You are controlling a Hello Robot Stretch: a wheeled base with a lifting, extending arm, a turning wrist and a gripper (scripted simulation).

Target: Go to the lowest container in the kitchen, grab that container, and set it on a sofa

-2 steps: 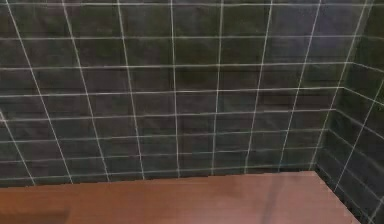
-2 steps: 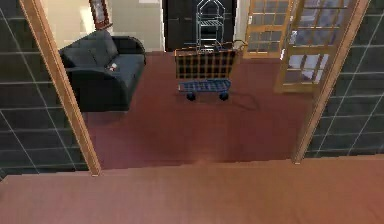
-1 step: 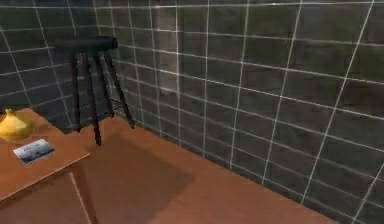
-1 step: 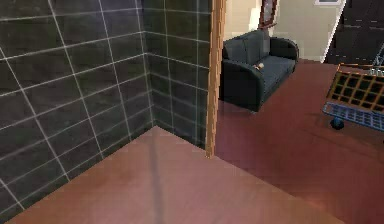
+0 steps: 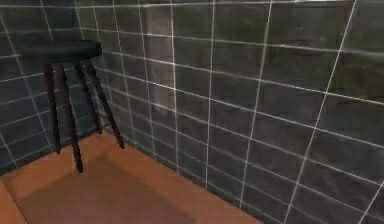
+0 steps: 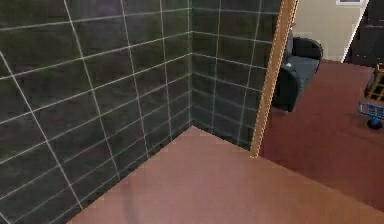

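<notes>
A dark tiled wall (image 5: pixel 250 90) stands close ahead in the forward view, meeting a reddish-brown floor (image 5: pixel 100 190). In the arm side view the same dark tiles (image 6: pixel 90 90) form a corner, and past a wooden door frame (image 6: pixel 270 75) a room with a dark blue-grey armchair (image 6: pixel 295 70) opens up. A small blue and tan object (image 6: pixel 375 95) sits at the arm side view's right edge, too small to name.
A black stool (image 5: pixel 70 95) with several thin legs stands by the wall at the forward view's left. Open brown floor (image 6: pixel 220 180) runs from the tiled corner toward the doorway in the arm side view. A pale wall (image 6: pixel 325 25) lies beyond the armchair.
</notes>
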